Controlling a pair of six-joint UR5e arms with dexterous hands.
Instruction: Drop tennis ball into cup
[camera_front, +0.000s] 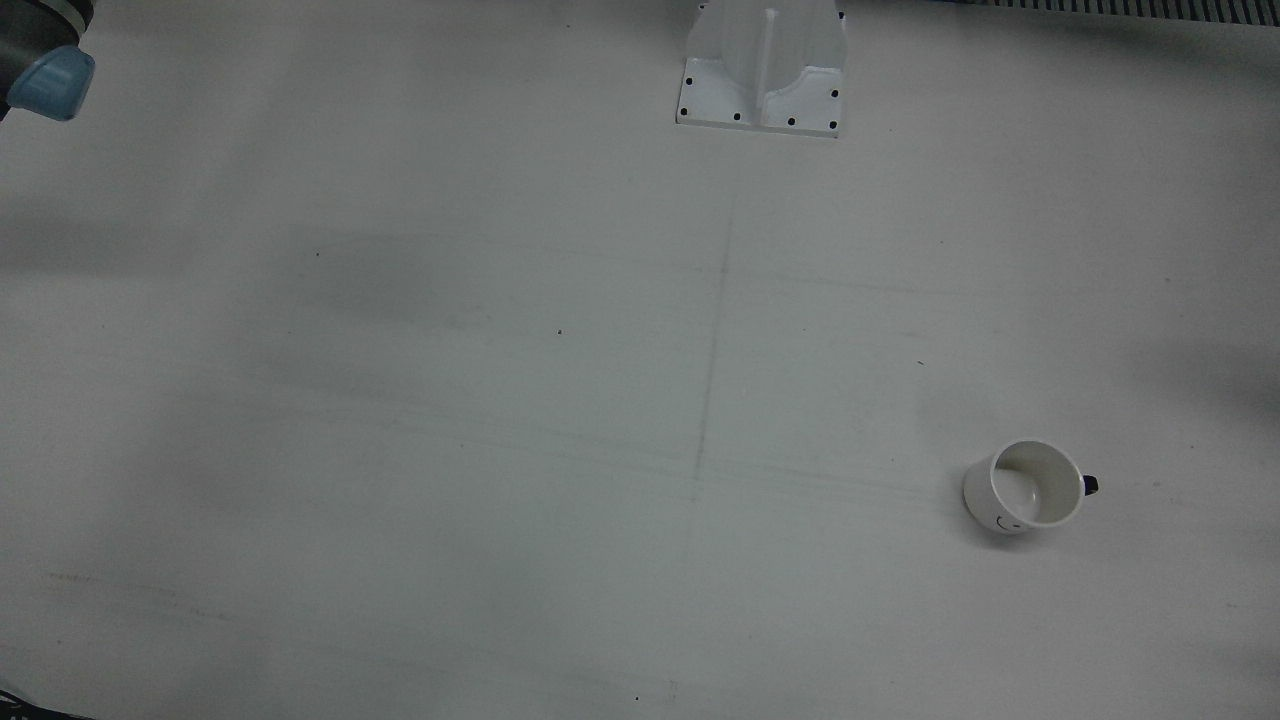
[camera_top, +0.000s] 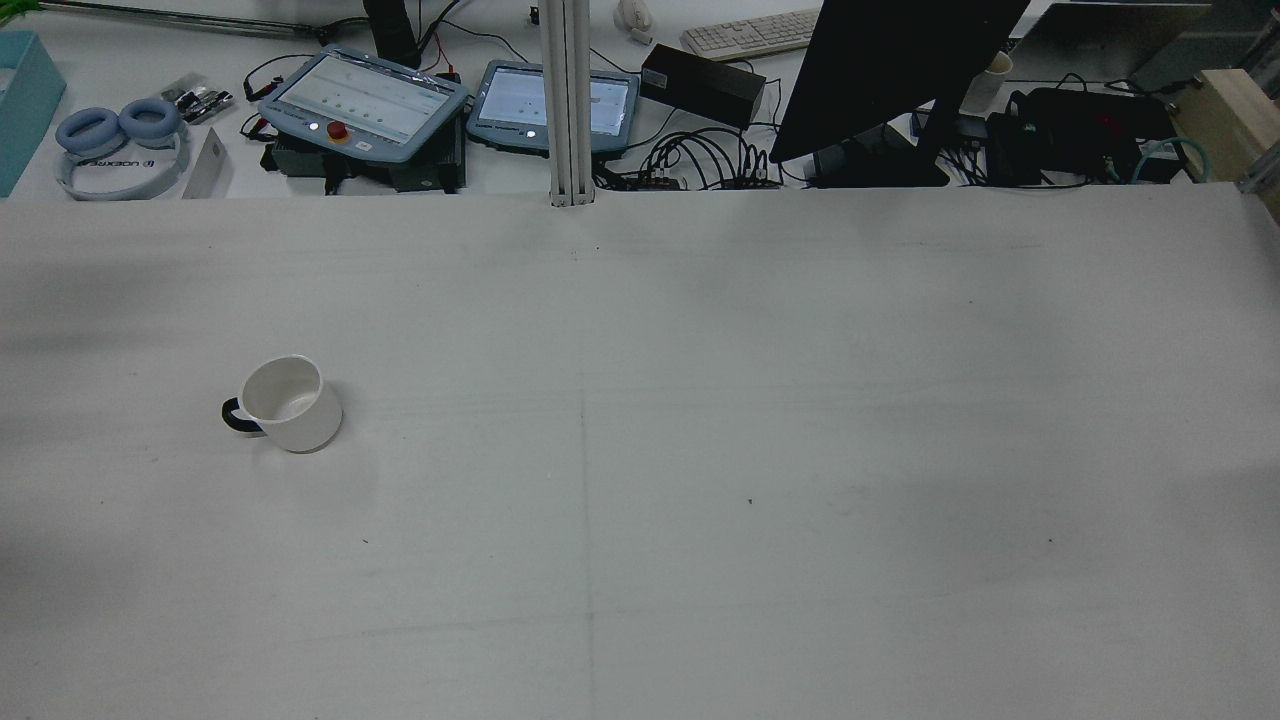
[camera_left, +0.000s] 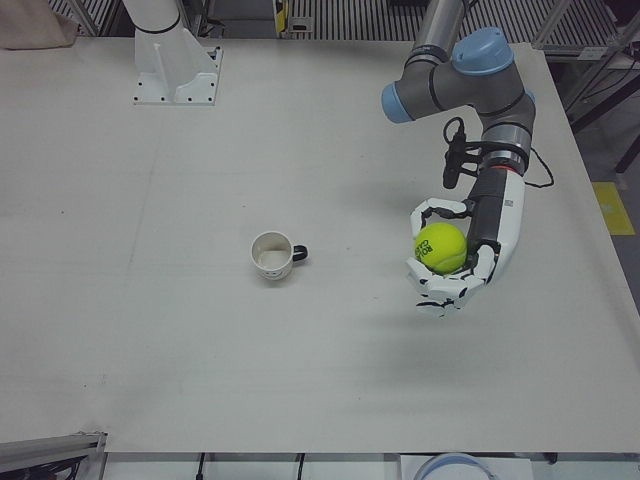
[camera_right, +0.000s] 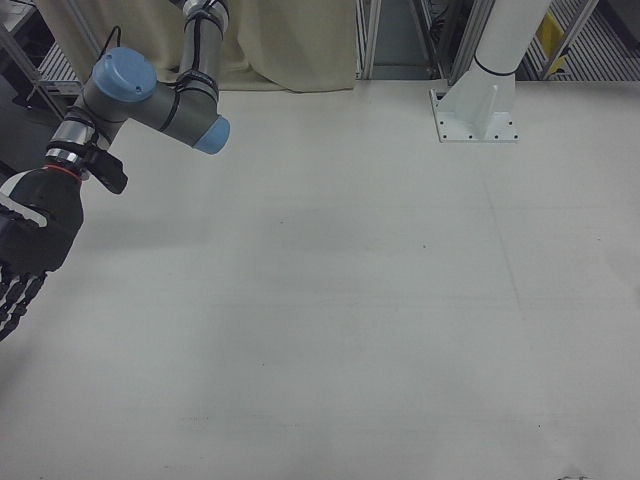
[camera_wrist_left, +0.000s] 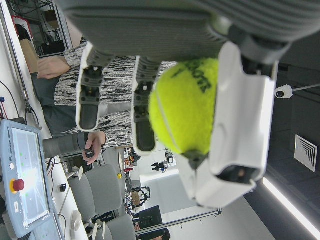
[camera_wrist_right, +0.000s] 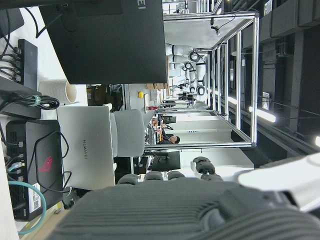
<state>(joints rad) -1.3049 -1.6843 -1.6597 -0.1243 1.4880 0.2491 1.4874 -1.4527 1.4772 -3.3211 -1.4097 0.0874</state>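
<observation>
Left-front view has the clearest look at things: the left hand hangs above the white surface with its fingers wrapped round the yellow tennis ball, palm turned sideways toward the cup. The cup is white with a dark handle, standing upright on the surface with its mouth open to the ceiling, well apart from the ball and lower than it (the handle sticks out on the side facing the hand). In the left hand view the ball fills the middle, pinched between white and grey fingers, so that grip looks solid. The rear view shows just the cup sitting alone on the robot's left half. The right hand is off at the edge of the right-front view, dark, hanging past the surface's side with fingers pointing down, spread and holding nothing. A white arm pedestal sits at the top of the front view.
</observation>
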